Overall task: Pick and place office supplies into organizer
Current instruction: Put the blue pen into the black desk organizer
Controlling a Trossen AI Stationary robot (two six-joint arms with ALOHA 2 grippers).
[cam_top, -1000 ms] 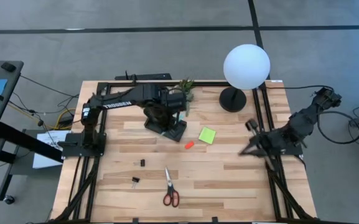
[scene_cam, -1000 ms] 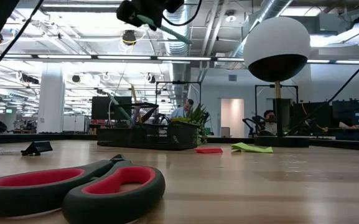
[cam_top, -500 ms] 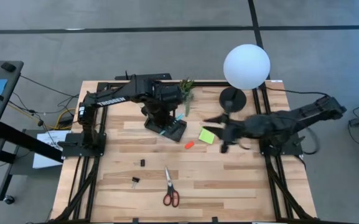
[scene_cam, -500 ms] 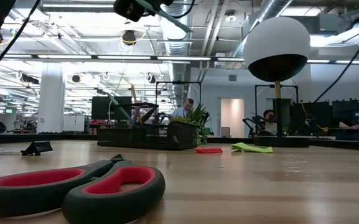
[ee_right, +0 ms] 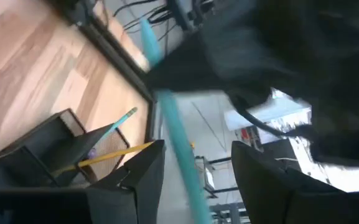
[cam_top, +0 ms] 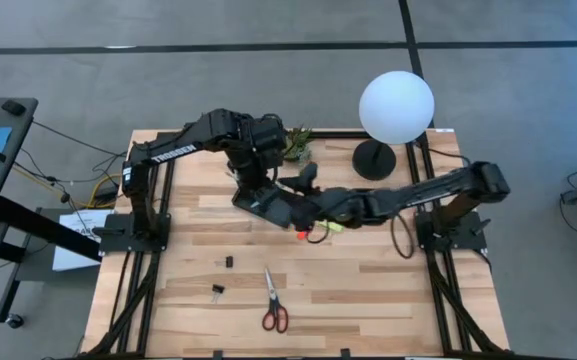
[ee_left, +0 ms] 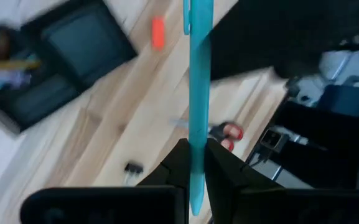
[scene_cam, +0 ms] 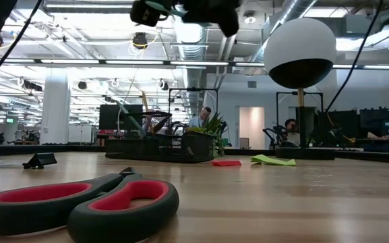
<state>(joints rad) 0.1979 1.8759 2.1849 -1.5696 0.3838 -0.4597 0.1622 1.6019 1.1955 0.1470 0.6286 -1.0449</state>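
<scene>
We see the left gripper [ee_left: 191, 163] raised above the black rectangular plastic organizer [cam_top: 268, 203], and its two dark fingers [ee_left: 170, 168] are clenched on a thin, smooth teal pen [ee_left: 198, 93], which stands straight out between them. In the left wrist view the organizer [ee_left: 55, 68] shows flat-bottomed square compartments, and in one of them some slim pencils lie leaning, among them a yellow pencil [ee_left: 8, 63]. The right gripper [ee_right: 191, 168] is stretched across the pale wooden plank table [cam_top: 368, 290] to a place just beside the organizer, and its fingers [ee_right: 139, 168] stand apart with nothing clamped between them; in its own view the teal pen [ee_right: 173, 137] passes through the gap, but we cannot tell if it touches them. Near this gripper, on the table, lie a small orange block-shaped eraser [cam_top: 301, 235] and a lime-green square sticky pad [cam_top: 332, 226], the pad being mostly covered by the arm. Closer to the front edge of the table lie the scissors with red rounded handles and thin metal blades [cam_top: 272, 304], and well apart from them two tiny black clips [cam_top: 229, 262]. Behind the organizer stands a small green potted plant [cam_top: 298, 143], and beside it a lamp with a smooth white globe [cam_top: 396, 107] on a round black base [cam_top: 373, 160].
</scene>
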